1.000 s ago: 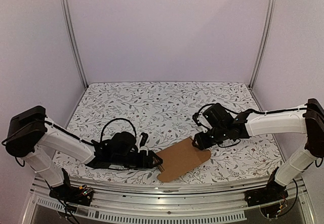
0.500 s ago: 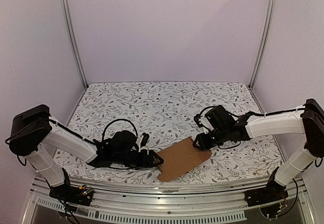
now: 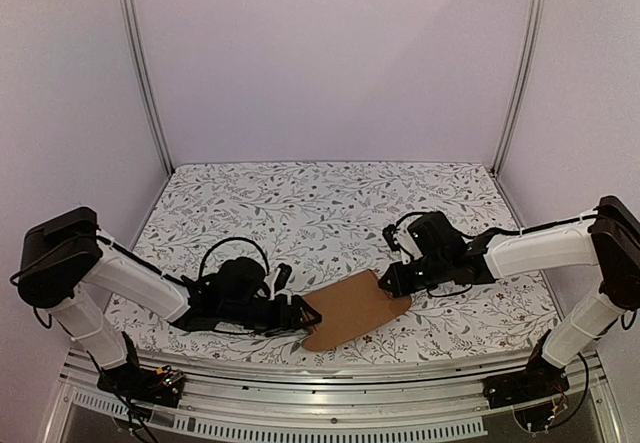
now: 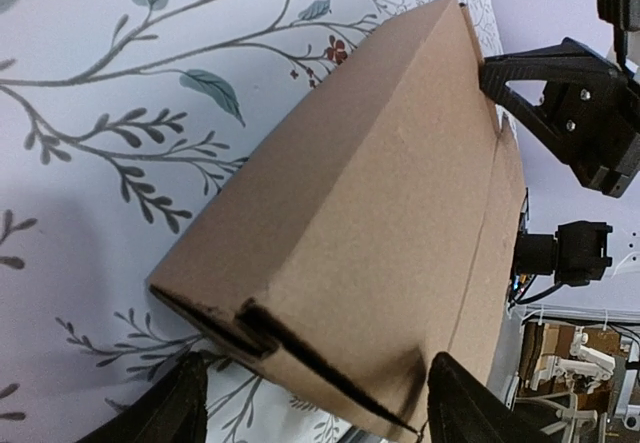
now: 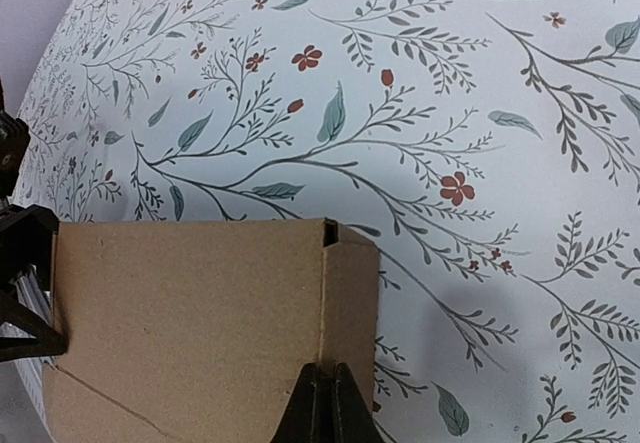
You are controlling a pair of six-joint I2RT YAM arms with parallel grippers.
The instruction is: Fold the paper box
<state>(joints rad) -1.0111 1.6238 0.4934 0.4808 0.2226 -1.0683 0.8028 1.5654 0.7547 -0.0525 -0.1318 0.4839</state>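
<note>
Robot lab test cell, aluminium frame posts [image 3: 140, 63], plain lilac wall panels [image 3: 330, 53], two white-and-black arms [image 3: 130, 283] bolted to a metal rail [image 3: 330, 403], floral cloth over the bench [image 3: 320, 198], exposed wiring [image 3: 150, 383] at the bases.

No text, label, brand, number or sign is being shown legibly in any of the views. The paper box [image 3: 355, 310] is being seen as plain brown cardboard with no printing. The worktop [image 3: 330, 203] is being covered only by a pattern of leaves and small flowers, with no lettering in it.
</note>
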